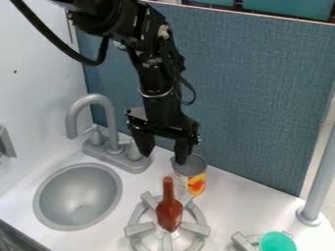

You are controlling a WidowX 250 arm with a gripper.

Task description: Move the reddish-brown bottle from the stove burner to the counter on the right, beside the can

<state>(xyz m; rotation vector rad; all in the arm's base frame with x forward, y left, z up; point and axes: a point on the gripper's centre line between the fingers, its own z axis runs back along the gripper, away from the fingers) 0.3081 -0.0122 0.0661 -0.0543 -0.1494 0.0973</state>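
Hanging with its fingers spread wide and nothing between them, the black gripper (pixel 163 148) looks to me to be at a positioning step, ungrasped. Just below, one fingertip overlaps the rim of the open can (pixel 196 183), contact unclear, while the brown bottle (pixel 169 212) stands lower, on the burner (pixel 196 228). Gripping the can would call for centring over it, then closing gently.

There are two grey spoked stove burners (pixel 196 228), one round grey sink basin (pixel 78 196), one curved grey faucet (pixel 91 99), two grey faucet handles (pixel 134 152), one open metal can (pixel 191 179), one reddish-brown bottle (pixel 169 213), one turquoise cup (pixel 276 242) and one grey post (pixel 319 181).
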